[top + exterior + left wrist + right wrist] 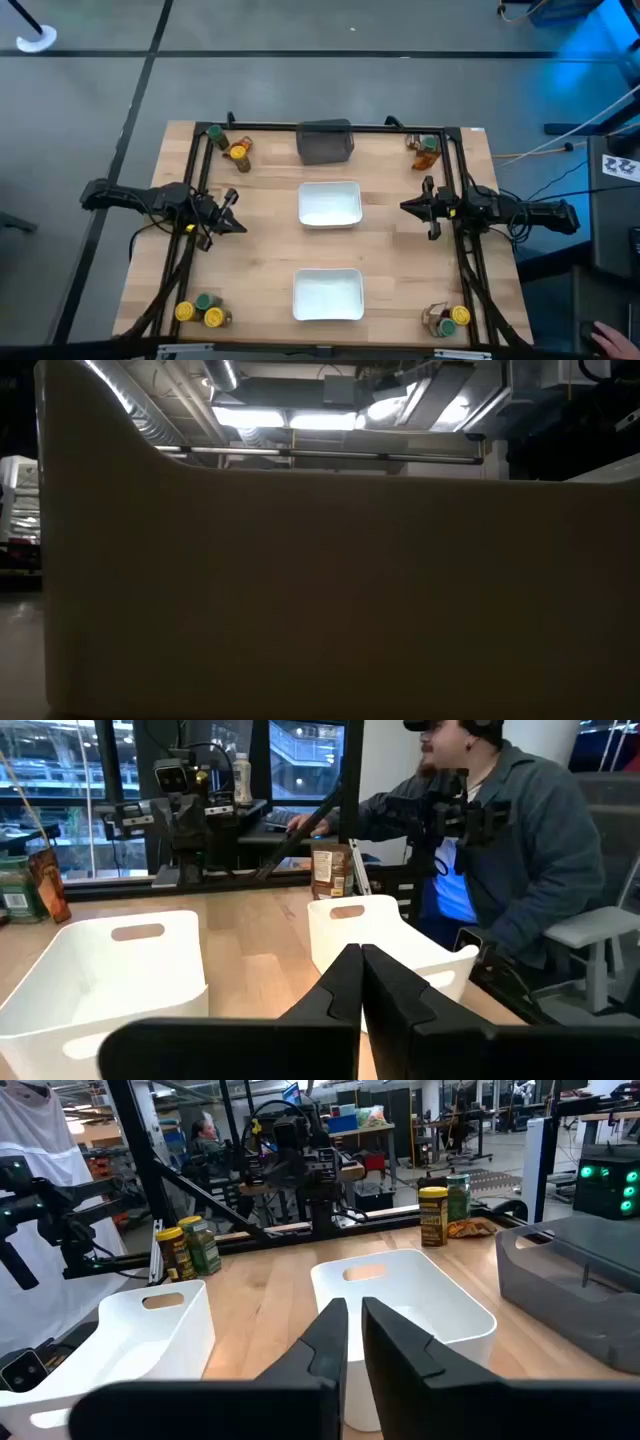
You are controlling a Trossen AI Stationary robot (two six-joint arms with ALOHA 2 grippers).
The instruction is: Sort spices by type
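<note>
A: Where are the two hands?

B: The left hand (pixel 232 210) hangs over the left side of the surface (pixel 260 260), fingers pressed together, holding nothing. The right hand (pixel 410 207) hangs over the right side. Its fingers are almost together, with a thin gap between them, and it holds nothing too.

A: What is between them?

B: Two white trays. The far tray (pixel 330 203) sits in the middle, and the near tray (pixel 328 295) sits by the front edge. Both look empty. A dark grey bin (pixel 325 142) sits at the back edge.

A: And the spices?

B: They sit in four little groups, one at each corner. The back left group (pixel 228 143) has a green lid and a yellow lid. The front left group (pixel 200 311) has two yellow lids and a green one. The back right group (pixel 426 148) and the front right group (pixel 445 319) have jars and what looks like a brown sachet.

A: So how far along is the sorting?

B: It looks not started. Every spice has yet to be sorted.

A: Do the views differ?

B: Yes. Only the high view shows all four corners. The left wrist view shows a person (pixel 500 840) sitting past the surface. The low view is blocked by a pale wall right in front of it, likely a tray.
</note>
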